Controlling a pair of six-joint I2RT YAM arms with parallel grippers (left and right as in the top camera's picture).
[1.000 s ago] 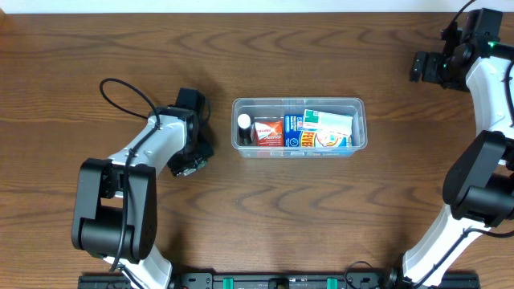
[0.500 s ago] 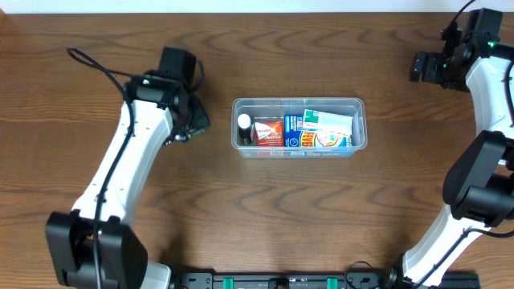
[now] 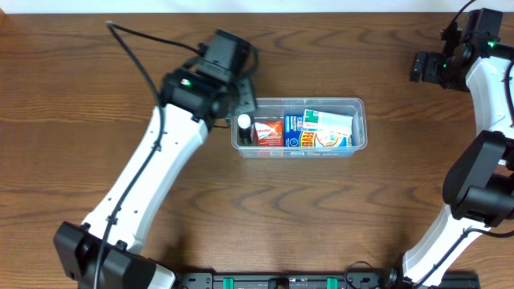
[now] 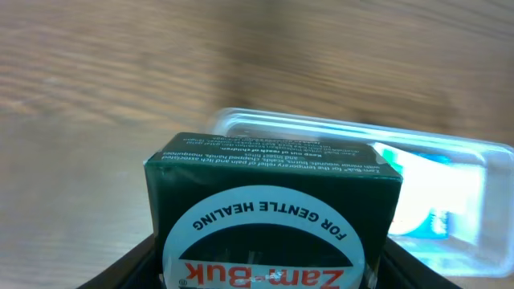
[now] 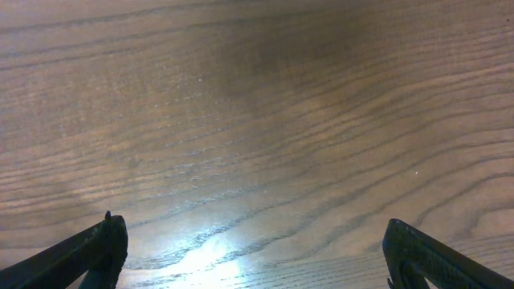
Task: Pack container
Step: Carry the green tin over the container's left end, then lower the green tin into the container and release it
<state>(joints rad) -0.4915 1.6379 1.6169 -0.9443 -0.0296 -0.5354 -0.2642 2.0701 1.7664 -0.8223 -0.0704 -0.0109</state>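
The clear plastic container (image 3: 359, 103) sits at the table's middle, holding a white-capped bottle (image 3: 244, 122), a red packet and blue-and-white boxes. It also shows in the left wrist view (image 4: 474, 156). My left gripper (image 3: 244, 100) hovers at the container's left end, shut on a dark green Zam-Buk box (image 4: 269, 205) that fills the left wrist view. The box is hidden under the gripper in the overhead view. My right gripper (image 3: 419, 66) is at the far right back, open and empty over bare wood (image 5: 257, 265).
The brown wooden table (image 3: 321, 209) extends all around the container. The right arm's links stand along the right edge (image 3: 482, 177). The left arm reaches diagonally from the front left (image 3: 152, 177).
My left arm has swung up and to the right from the table's left side to the container's left end, carrying the Zam-Buk box. The right arm has not moved.
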